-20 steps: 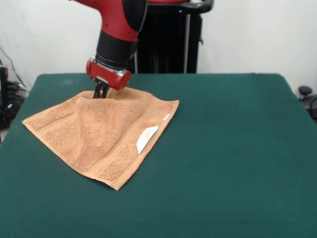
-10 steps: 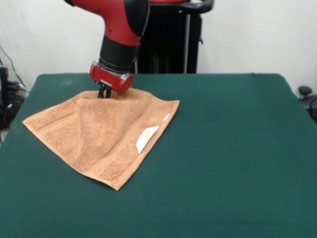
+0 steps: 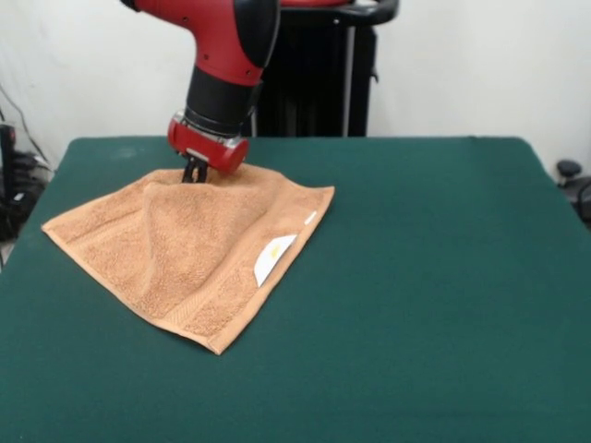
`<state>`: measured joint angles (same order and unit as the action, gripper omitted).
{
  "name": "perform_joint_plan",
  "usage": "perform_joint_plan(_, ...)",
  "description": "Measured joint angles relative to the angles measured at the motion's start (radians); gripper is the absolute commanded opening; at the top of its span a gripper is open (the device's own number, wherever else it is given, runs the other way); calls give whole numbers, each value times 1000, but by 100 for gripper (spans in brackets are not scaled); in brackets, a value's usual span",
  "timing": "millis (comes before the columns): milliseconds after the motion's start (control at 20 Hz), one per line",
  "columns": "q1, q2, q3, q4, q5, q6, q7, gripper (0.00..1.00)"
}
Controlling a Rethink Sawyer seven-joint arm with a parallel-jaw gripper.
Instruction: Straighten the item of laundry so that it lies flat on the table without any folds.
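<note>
A: Lying on the left half of the frame, what is the orange-tan towel (image 3: 189, 249) doing?

B: It is resting on the dark green counter (image 3: 425, 277), spread like a diamond, with one corner pointing toward the lower middle of the frame and another toward the left edge. A white label (image 3: 274, 257) is showing at its right edge.

A: Is it lying flat?

B: Not fully. A ridge is rising from the middle of the cloth up to a peak at its upper corner, in the upper left of the frame.

A: Where is the robot arm?

B: The red and black arm (image 3: 222, 55) is coming down from the top left. Its gripper (image 3: 192, 172) is meeting the towel right at that raised peak.

A: How are the jaws standing?

B: They are pressed together at the towel's upper corner, but not holding it up.
</note>
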<state>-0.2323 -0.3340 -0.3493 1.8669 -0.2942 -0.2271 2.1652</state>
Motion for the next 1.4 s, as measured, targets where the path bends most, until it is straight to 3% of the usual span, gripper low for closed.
perform_joint_plan(350,-1,0,-2,0,0,0,0,0)
perform_joint_plan(400,-2,0,-5,0,0,0,0,100)
perform_joint_plan(1400,-3,1,-8,0,0,0,0,100)
